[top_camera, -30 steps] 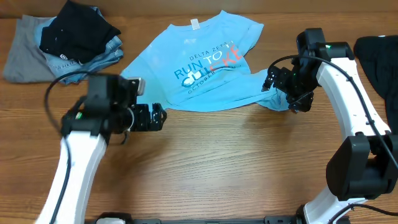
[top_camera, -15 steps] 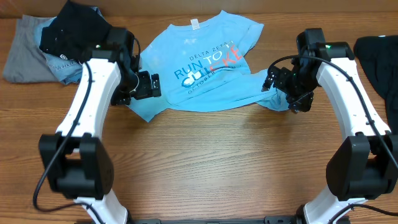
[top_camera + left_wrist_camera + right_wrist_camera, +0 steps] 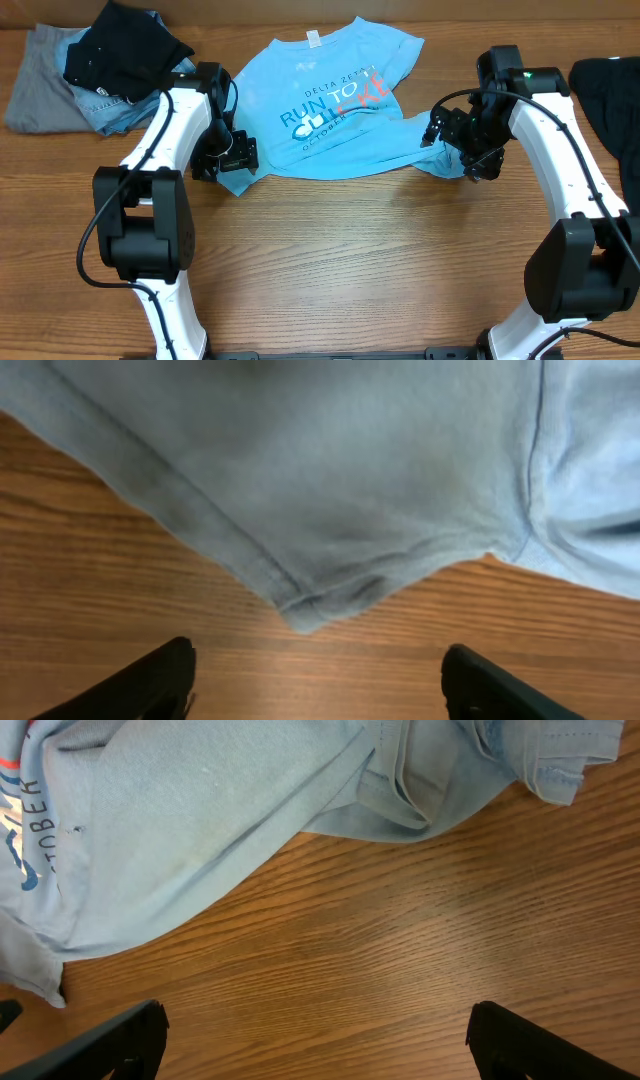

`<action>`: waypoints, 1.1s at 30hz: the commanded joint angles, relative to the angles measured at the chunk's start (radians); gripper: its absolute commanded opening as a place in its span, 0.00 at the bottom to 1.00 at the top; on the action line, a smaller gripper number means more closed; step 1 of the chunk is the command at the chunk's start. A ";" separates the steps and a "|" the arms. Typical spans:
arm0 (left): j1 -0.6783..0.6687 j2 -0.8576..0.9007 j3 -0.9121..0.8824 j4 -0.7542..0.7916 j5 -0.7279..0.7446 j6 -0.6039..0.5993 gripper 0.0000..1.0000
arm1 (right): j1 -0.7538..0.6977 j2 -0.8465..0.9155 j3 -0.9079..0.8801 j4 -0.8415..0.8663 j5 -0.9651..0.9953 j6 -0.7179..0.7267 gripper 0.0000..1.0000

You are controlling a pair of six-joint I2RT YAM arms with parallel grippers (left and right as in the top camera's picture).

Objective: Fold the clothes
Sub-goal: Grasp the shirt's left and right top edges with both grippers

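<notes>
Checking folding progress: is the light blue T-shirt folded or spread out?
Mostly spread, not folded: the T-shirt lies flat on the table, lettering up, only one edge bunched near the right gripper.

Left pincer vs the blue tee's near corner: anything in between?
Nothing visible. In the left wrist view only bare table lies between the open left pincer and the light blue T-shirt, whose hem corner points toward the pincer.

One light blue T-shirt is counted on the worktop. Three pieces are piled at upper left: one grey garment, one denim garment and one black garment. One dark garment is seen at the right edge, and two pincers are counted, the left pincer and the right pincer.
</notes>
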 commanded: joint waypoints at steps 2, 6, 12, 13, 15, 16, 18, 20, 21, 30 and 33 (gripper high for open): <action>-0.009 0.031 0.010 0.018 -0.021 0.006 0.81 | -0.001 0.004 -0.002 0.002 -0.005 -0.002 1.00; -0.010 0.035 0.010 0.025 -0.021 0.006 0.78 | -0.001 0.004 -0.002 -0.002 -0.005 -0.002 1.00; -0.010 0.054 0.009 0.032 -0.024 0.006 0.73 | -0.001 0.004 -0.002 -0.019 -0.004 -0.002 1.00; -0.010 0.059 0.009 0.032 -0.024 0.006 0.73 | -0.001 0.004 -0.002 -0.021 -0.004 -0.002 1.00; -0.010 0.066 0.008 0.033 -0.027 0.006 0.73 | -0.001 0.004 -0.002 -0.023 -0.005 -0.002 1.00; -0.010 0.068 0.008 0.033 -0.031 0.006 0.73 | -0.001 0.004 -0.002 -0.023 -0.005 -0.002 1.00; -0.010 0.074 0.008 0.033 -0.048 0.006 0.73 | -0.001 0.004 -0.002 -0.023 -0.005 -0.002 1.00; -0.009 0.076 0.008 0.033 -0.056 0.006 0.73 | -0.001 0.004 -0.002 -0.023 -0.005 -0.002 1.00; -0.010 0.076 0.008 0.033 -0.058 0.006 0.73 | -0.001 0.004 -0.002 -0.023 -0.005 -0.002 1.00; -0.010 0.076 -0.023 0.063 -0.055 0.005 0.73 | -0.001 0.004 -0.002 -0.027 -0.005 -0.002 1.00; -0.010 0.076 -0.044 0.076 -0.054 0.006 0.74 | -0.001 0.004 -0.002 -0.026 -0.005 -0.002 1.00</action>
